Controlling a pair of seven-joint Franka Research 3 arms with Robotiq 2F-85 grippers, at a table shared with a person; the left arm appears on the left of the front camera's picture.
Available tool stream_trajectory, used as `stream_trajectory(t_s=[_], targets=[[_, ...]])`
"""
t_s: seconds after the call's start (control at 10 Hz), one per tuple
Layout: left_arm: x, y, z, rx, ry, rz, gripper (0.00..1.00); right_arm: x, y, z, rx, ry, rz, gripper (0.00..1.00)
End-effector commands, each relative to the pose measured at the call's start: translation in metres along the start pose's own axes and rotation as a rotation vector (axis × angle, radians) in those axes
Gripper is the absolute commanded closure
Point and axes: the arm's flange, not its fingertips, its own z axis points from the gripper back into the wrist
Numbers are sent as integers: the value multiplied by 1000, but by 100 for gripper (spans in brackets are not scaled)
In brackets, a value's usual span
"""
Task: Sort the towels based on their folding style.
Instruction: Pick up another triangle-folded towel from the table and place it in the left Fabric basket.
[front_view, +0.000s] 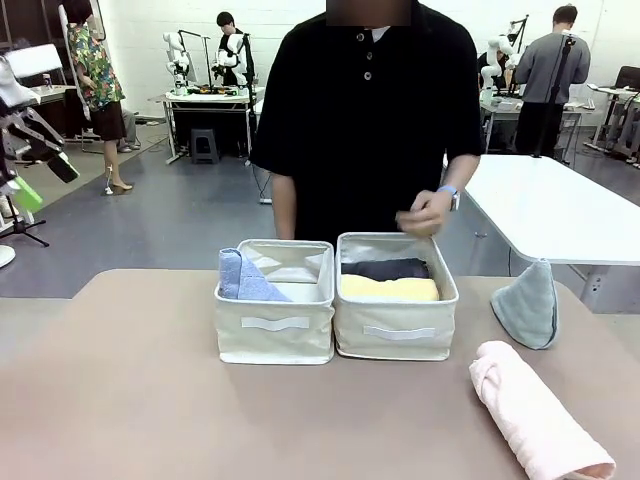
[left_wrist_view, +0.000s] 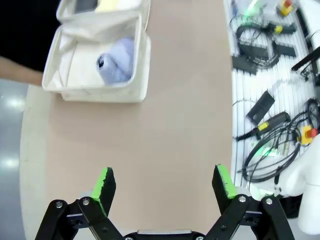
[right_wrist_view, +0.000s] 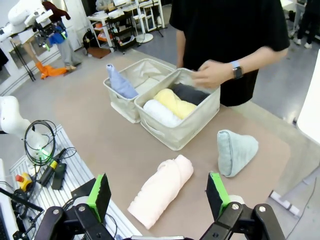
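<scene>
Pink terry roll (right_wrist_view: 161, 192) is lying on the table (right_wrist_view: 95, 135) before your right gripper (right_wrist_view: 158, 194): soft, light, likely squashing, so you are wanting a mid-length hold. That and the left gripper (left_wrist_view: 164, 186) are gaping, empty.

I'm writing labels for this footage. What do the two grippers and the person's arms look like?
The left gripper and right gripper are both black, with jointed links, silver pivot pins and bright green pads. The person wears a black short-sleeved polo shirt and a wristwatch.
</scene>
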Motion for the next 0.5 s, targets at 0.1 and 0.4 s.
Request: stream_trajectory(t_s=[0.1,0.4], targets=[[-35,34,67,-84,-364,33,0,1,0,-2,13,-5,11,0],[-85,37,77,-14,-435,46,0,1,0,-2,13,-5,11,0]])
